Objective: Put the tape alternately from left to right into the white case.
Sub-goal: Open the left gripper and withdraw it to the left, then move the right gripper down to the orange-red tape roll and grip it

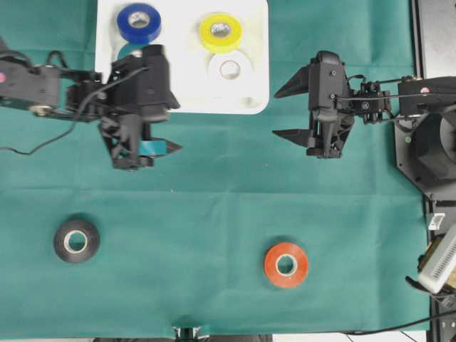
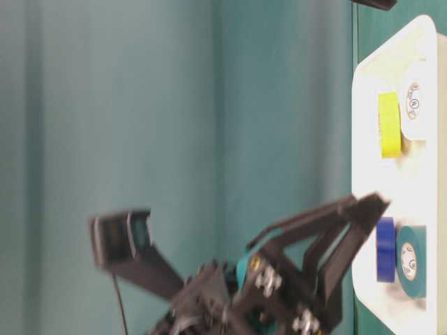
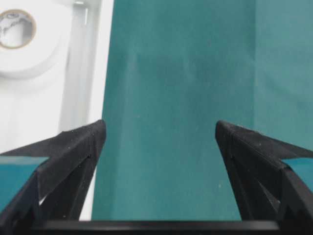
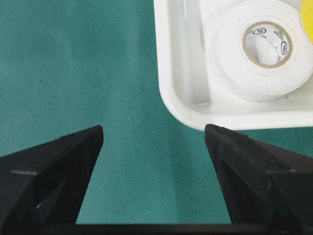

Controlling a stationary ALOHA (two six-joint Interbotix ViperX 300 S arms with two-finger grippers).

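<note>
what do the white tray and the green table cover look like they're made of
The white tray looks like smooth, glossy moulded plastic: light glints along its rounded rim and inner wall. The green table cover looks like matte cloth, probably a fine woven or nonwoven fabric: a tiny dotted weave shows up close, with soft creases elsewhere.

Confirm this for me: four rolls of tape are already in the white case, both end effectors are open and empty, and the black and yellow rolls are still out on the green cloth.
One slip: the yellow roll is already in the white case, as the overhead view shows. The rolls on the green cloth are the black roll and the red-orange roll. The rest holds.
</note>
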